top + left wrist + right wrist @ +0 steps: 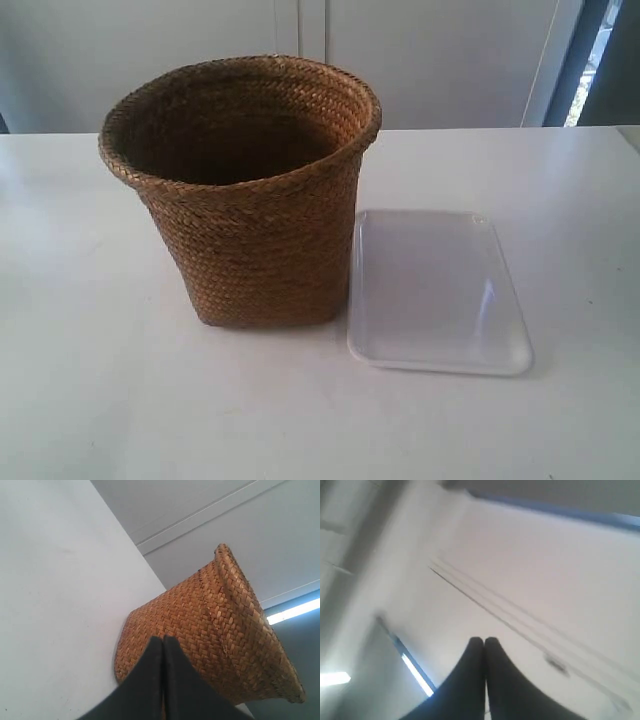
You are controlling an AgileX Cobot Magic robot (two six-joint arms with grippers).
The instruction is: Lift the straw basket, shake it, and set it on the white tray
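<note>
The basket (245,200) stood upright on the table (90,400), left of centre in the exterior frame. Its round rim reached into the upper half, and its squarish base rested a little below the middle. Its inside was dark, and what it held, if anything, could not be made out. The tray (435,295) lay flat on the table at the lower right of centre, just beside the basket's base. Its nearer long edge ran so close to the base that I could not tell whether the two touched. The basket sat on the table beside the tray, not on it.

In the left wrist view, the left gripper (163,641) had its two black fingers pressed together tip to tip, with no gap between them and nothing held. The basket (215,630) showed beyond the tips, its braided side and flared rim towards the camera. The tips did not reach it.

In the right wrist view, the right gripper (484,642) was drawn together in the same way and held nothing. That picture was blurred and showed a pale surface (560,570) with faint lines behind the fingers.
</note>
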